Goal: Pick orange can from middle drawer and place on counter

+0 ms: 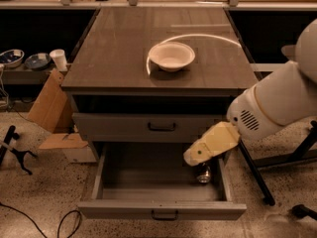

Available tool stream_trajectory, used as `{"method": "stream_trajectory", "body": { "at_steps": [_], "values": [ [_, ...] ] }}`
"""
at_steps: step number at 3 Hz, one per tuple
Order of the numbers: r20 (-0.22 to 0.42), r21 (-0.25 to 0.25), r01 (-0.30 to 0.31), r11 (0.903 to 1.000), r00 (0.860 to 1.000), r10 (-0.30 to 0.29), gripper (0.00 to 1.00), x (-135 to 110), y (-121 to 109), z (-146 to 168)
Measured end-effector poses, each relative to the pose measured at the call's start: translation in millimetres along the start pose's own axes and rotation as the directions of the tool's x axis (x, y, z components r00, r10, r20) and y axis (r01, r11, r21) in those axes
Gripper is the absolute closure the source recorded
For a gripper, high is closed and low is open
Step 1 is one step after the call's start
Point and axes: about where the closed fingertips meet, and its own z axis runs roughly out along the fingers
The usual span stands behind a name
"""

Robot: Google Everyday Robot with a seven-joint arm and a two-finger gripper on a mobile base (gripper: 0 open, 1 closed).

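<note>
White vented arm (pixel 282 100) ends in cream jaws over middle drawer (pixel 148 180).

The desk (pixel 114 43) gleams glossy, the middle drawer (pixel 143 180) is matt metal, the gripper (pixel 193 156) over its right end smooth plastic.

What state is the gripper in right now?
Gripper: cannot be told; it hangs over the open middle drawer, close to the orange can.
</note>
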Motion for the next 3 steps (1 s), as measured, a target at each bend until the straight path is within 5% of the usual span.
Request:
{"method": "stream_trajectory", "body": {
  "at_steps": [1, 3],
  "values": [
    [0.018, -0.02, -0.096, 0.9952, 0.995, 0.096, 0.0, -1, 5, 37],
    [0.006, 0.005, -0.156, 0.9878, 0.988, 0.156, 0.0, 2, 8, 113]
  ]
}}
